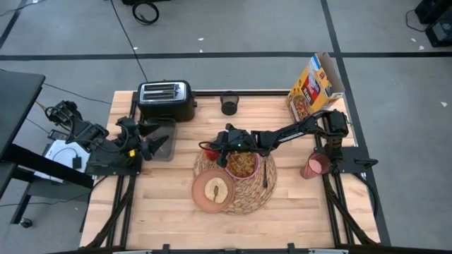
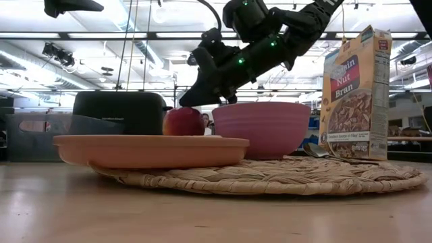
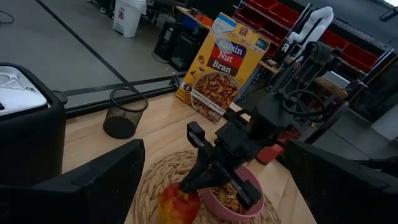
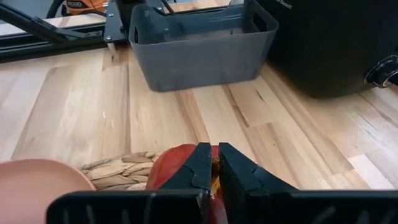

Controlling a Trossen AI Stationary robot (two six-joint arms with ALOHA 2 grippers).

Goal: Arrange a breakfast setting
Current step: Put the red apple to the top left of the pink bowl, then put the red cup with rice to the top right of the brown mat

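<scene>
The right gripper [image 4: 211, 163] is hanging just over the red apple [image 4: 174, 168] with its fingers pressed together, holding nothing. The apple is sitting on the edge of the straw placemat [image 1: 256, 198], beside the pink bowl [image 1: 243, 166]. The left gripper [image 1: 150, 143] is waiting spread wide by the gray bin [image 1: 165, 147].

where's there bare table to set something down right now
Free: the front strip of the wooden table ahead of the plate, and the board between the toaster and the cereal box, apart from the mesh cup. Crowded: the placemat, where the right end effector hangs over the apple beside the bowl.
</scene>
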